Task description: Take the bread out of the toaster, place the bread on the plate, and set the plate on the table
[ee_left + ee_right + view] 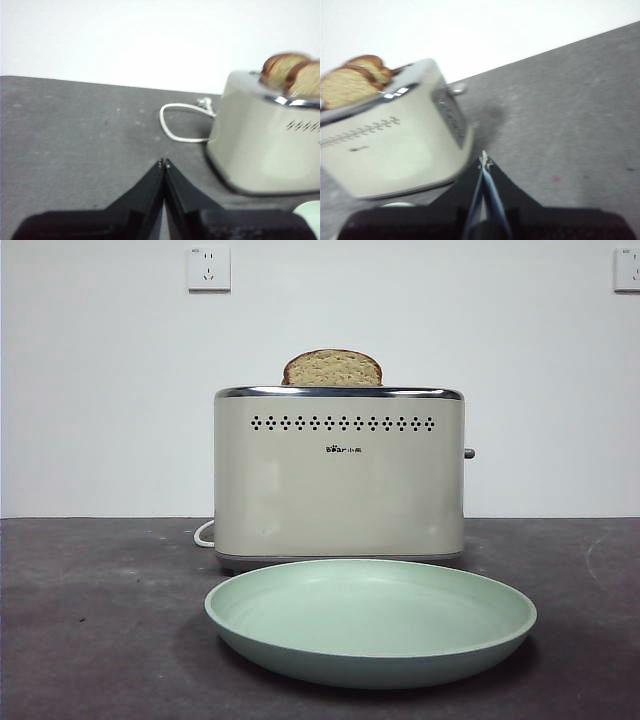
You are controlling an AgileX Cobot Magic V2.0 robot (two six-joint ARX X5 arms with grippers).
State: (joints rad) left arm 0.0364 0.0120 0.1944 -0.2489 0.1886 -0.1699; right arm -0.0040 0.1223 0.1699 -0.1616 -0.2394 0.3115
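The cream toaster stands mid-table with its dotted side facing the front view. The bread sticks up from its front slot, tan with a brown crust. The mint-green plate lies on the dark grey table just in front of the toaster. My left gripper is shut and empty, well above the table beside the toaster's cord end; the bread shows there. My right gripper is shut and empty beside the toaster's lever end; the bread shows there. Neither gripper shows in the front view.
A second, darker slice stands in the rear slot behind the bread; it also shows in the left wrist view. The white cord loops on the table at the toaster's left end. The lever sticks out on the right. A white wall stands behind.
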